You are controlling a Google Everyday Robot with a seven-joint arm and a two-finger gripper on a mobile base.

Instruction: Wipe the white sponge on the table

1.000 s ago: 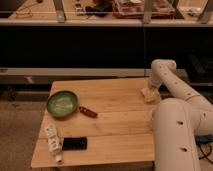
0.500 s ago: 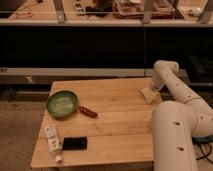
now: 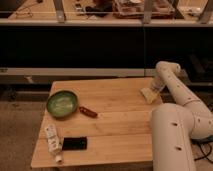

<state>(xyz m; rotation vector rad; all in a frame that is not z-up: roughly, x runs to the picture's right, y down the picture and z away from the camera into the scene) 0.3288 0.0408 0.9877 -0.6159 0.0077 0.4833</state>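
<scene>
The white sponge (image 3: 147, 95) lies on the light wooden table (image 3: 115, 130), close to its right edge near the far corner. My gripper (image 3: 152, 90) is down at the sponge, reaching in from the right, and covers the sponge's right side. The white arm bends over it from an elbow (image 3: 166, 70) above the table's far right corner. Whether the gripper touches the sponge does not show.
A green bowl (image 3: 62, 103) sits at the table's left, with a small red object (image 3: 87, 112) beside it. A white tube (image 3: 52, 140) and a flat black object (image 3: 74, 144) lie at the front left. My white body (image 3: 172, 142) fills the front right. A dark counter stands behind.
The arm's elbow has shifted slightly to the right. The gripper stays at the sponge, which has hardly moved.
</scene>
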